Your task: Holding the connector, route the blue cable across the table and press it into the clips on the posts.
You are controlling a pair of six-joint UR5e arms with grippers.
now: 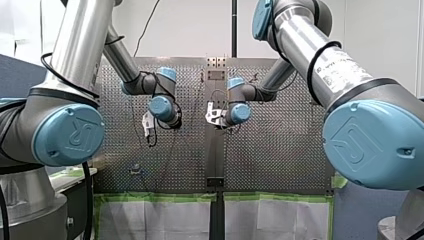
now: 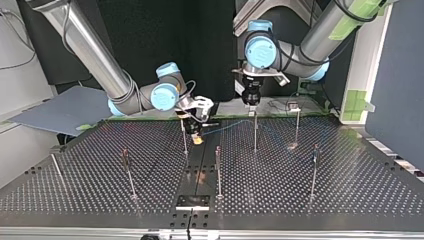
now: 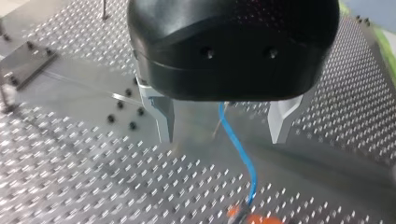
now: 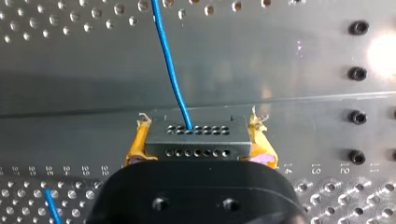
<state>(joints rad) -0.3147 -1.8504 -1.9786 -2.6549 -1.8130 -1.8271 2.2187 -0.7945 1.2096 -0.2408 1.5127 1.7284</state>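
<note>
Connector point(image 4: 196, 137) clamped between right fingers point(image 4: 135, 147), blue cable point(image 4: 169, 70) led out of connector, left fingers point(image 3: 161, 116) spread wide astride cable, ungripped

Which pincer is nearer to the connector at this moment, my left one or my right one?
Right. The right pincer is shut on the connector, which sits between its yellow pads. The left pincer stands apart, open, with the blue cable passing between its fingers.
</note>
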